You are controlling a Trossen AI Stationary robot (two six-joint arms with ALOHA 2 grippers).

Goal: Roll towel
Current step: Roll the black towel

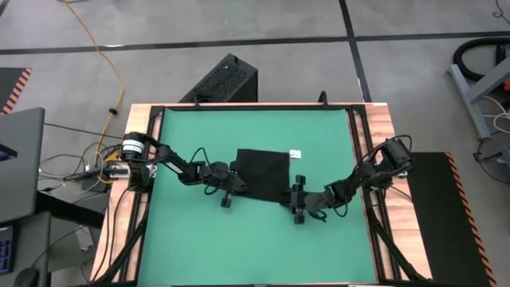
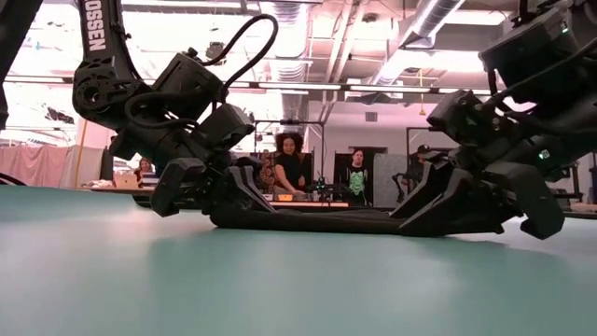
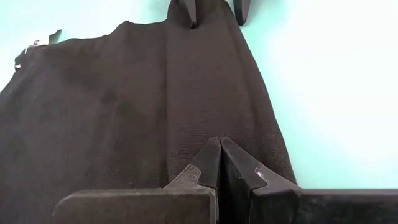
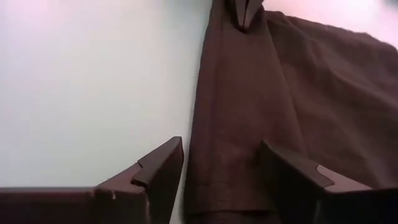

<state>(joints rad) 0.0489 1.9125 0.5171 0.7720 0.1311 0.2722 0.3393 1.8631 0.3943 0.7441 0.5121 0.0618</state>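
The black towel (image 1: 263,169) lies on the green mat (image 1: 199,239), its white tag (image 1: 296,154) at the far right corner. Its near edge is folded over into a thicker strip (image 3: 205,93) that runs from left to right. My left gripper (image 3: 219,144) is shut at the strip's left end. At the strip's right end (image 4: 231,162) my right gripper (image 4: 221,143) is low and open. One of its fingers stands over the mat and the other over the flat cloth, with the strip between them. I cannot tell whether it touches the cloth. My left gripper rests its shut fingertips (image 3: 214,155) on the folded strip's left end (image 3: 214,127), slanting down from the table's left and pointing along the strip. Whether any cloth is caught between the fingers cannot be told. The towel lies flat on the mat.
The mat is bare on the near side and to the far left of the towel. Wooden table rims (image 1: 362,159) frame it. A black box (image 1: 227,80) stands on the floor beyond the far edge. People (image 2: 291,159) stand in the room behind.
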